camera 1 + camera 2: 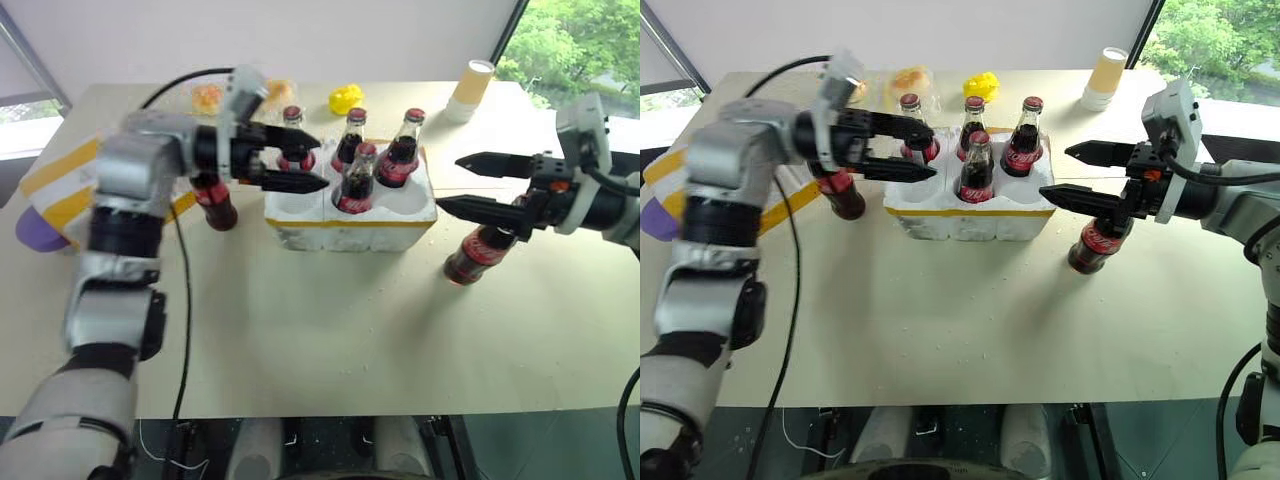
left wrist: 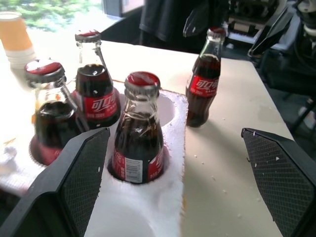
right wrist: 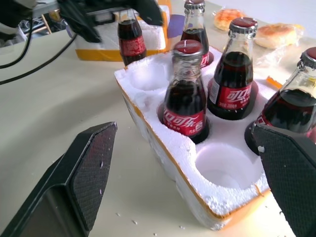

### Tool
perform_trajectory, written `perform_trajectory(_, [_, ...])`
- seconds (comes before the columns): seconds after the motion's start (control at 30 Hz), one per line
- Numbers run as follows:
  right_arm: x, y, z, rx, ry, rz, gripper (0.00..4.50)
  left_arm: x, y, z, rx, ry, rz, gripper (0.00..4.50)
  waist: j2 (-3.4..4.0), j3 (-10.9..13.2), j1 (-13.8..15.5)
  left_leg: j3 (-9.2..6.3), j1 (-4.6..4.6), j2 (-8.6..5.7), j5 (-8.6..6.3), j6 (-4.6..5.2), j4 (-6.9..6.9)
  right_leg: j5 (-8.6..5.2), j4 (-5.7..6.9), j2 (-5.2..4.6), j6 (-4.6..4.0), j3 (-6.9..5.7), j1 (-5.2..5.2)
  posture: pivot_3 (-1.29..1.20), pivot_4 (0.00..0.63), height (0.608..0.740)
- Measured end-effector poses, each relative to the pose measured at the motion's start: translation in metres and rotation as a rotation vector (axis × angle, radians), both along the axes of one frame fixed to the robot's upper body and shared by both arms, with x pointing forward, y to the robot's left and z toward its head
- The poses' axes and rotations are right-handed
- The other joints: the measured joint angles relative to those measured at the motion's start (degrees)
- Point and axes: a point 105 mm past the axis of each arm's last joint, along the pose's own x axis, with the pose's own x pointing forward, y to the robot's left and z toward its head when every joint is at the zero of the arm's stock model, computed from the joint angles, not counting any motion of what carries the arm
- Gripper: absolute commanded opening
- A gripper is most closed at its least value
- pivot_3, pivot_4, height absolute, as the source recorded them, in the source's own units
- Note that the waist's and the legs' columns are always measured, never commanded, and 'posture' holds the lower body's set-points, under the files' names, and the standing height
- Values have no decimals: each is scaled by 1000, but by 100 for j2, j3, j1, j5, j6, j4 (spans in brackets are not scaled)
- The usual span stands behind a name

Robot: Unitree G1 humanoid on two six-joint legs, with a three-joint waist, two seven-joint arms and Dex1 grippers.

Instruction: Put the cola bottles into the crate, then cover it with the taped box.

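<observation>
- The crate (image 1: 350, 222) sits mid-surface (image 1: 320, 340), a thin yellow band around its side.
- Four bottles stand in its sockets: three along the far row (image 1: 292, 135) (image 1: 352, 135) (image 1: 405, 145) and one in the near row's middle socket (image 1: 358, 180).
- The two near corner sockets are bare white foam, as the right wrist view shows (image 3: 227, 170).
- A fifth bottle (image 1: 215, 205) stands on the surface just left of the crate, partly behind the left arm.
- A sixth bottle (image 1: 480, 252) stands on the surface off the crate's right corner, directly below the right tool.
- Left tool (image 1: 310, 163) hovers at the crate's left end, pointing right across it, fingers (image 2: 74, 187) wide apart, nothing between them.
- Right tool (image 1: 450, 183) points left toward the crate's right end, fingers (image 3: 84, 182) spread just as wide, gripping nothing; its lower finger crosses in front of the sixth bottle's neck.
- The taped box (image 1: 60, 185) lies at the far left of the surface, mostly behind the left arm, yellow bands showing.
- Beyond the crate: a paper cup stack (image 1: 470, 90), a yellow lump (image 1: 345, 99), and wrapped buns (image 3: 279, 34).
</observation>
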Motion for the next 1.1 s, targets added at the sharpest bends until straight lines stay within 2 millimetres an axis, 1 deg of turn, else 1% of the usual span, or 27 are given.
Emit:
perform_trajectory(0.03, [1, -1, -1, -1, 4, 1, 4500, -13, 12, -3, 8, 15, 21, 4472, 0, 0, -15, 0, 4, 0, 0, 0, -1, 0, -1, 0, 0, 2, 2, 0, 150, 740])
perform_trajectory(0.1, [3, -2, -1, -1, 12, -1, 4500, -32, 31, -10, 29, 31, 94, 4472, 0, 0, -13, -1, 13, 1, 0, 0, -2, -1, -3, 1, 1, 2, 11, 0, 150, 740])
perform_trajectory(0.17, [6, -1, -3, -5, 20, 2, 4500, -45, 45, -21, 43, 47, 179, 4472, 0, 0, 13, -7, 28, 0, -1, -1, 0, -3, -4, 1, 2, 0, 28, 0, 150, 740])
perform_trajectory(0.27, [9, 3, -3, -10, 23, 26, 4500, -55, 61, -34, 34, 70, 327, 4472, -1, 0, 41, -8, 29, -3, -2, -1, 3, -3, -10, 0, 1, 0, 36, 0, 150, 740])
perform_trajectory(0.37, [12, 3, -4, -9, 28, 37, 4500, -59, 77, -45, 8, 65, 501, 4472, -2, 0, 41, -9, 31, -4, -2, -1, 2, -3, -9, -1, 1, 0, 36, 0, 150, 740])
perform_trajectory(0.43, [17, 4, -4, -7, 31, 39, 4500, -54, 87, -52, -38, 53, 666, 4472, 0, -2, 44, -8, 36, -6, -2, -2, 1, -3, -8, 0, 2, 0, 42, 0, 150, 740])
perform_trajectory(0.53, [21, 5, -4, -6, 33, 52, 4500, -40, 107, -71, -115, 67, 952, 4472, -4, -3, 70, -8, 37, -6, -1, -2, 2, -2, -8, 1, 2, -1, 46, 0, 150, 740])
perform_trajectory(0.67, [23, 4, -2, -12, 29, 57, 4500, -32, 124, -79, -156, 67, 1146, 4472, -6, -3, 129, -5, 36, -7, -1, -2, 2, -2, -10, 1, 1, -1, 45, 0, 150, 740])
perform_trajectory(0.8, [24, 6, 0, -16, 30, 68, 4500, -27, 135, -79, -165, 32, 1224, 4472, -8, -4, 134, -5, 36, -7, -2, -3, 2, -2, -10, 0, 1, -2, 44, 0, 150, 740])
perform_trajectory(0.87, [24, 6, 0, -17, 28, 67, 4500, -21, 137, -82, -156, 25, 1237, 4472, -7, -5, 137, -5, 37, -7, -2, -3, 2, -2, -10, 0, 0, -2, 44, 0, 150, 740])
perform_trajectory(0.93, [24, 6, 0, -17, 30, 66, 4500, -13, 132, -88, -170, 45, 1222, 4472, -7, -5, 138, -4, 35, -7, -3, -2, 2, -2, -10, -1, 0, -3, 44, 0, 150, 740])
perform_trajectory(1.1, [22, 6, 2, -11, 32, 67, 4500, 1, 118, -95, -180, 42, 1167, 4472, -7, -5, 133, -2, 35, -5, -2, -3, 1, -2, -8, 1, 0, -3, 40, 0, 150, 740])
